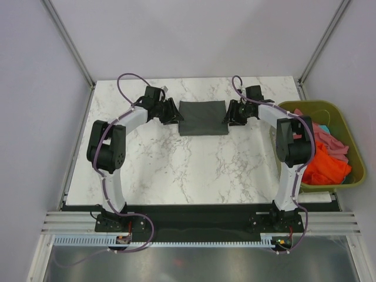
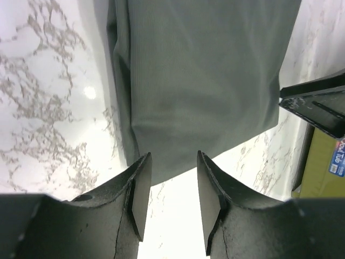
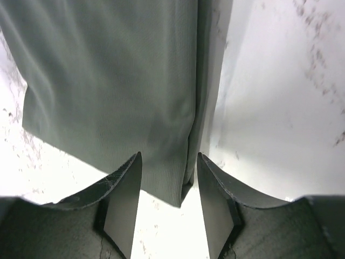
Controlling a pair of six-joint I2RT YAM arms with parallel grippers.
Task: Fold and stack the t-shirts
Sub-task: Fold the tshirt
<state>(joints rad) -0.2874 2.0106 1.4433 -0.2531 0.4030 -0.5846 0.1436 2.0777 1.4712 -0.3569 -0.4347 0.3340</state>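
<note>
A dark charcoal grey t-shirt [image 1: 203,117] lies folded into a flat rectangle at the far middle of the marble table [image 1: 194,170]. My left gripper [image 1: 174,113] is open at the shirt's left edge, its jaws apart with the cloth's edge reaching in between the fingertips [image 2: 144,167]. My right gripper [image 1: 228,115] is open at the shirt's right edge; a corner of the cloth [image 3: 161,108] reaches between its jaws, touching neither. Orange [image 1: 326,167] and pink [image 1: 329,141] t-shirts lie in the bin.
An olive-green plastic bin [image 1: 348,132] stands off the table's right edge beside the right arm. In the left wrist view the right gripper's fingers [image 2: 318,105] show across the shirt, with the bin's side [image 2: 323,167] behind. Grey walls enclose the table.
</note>
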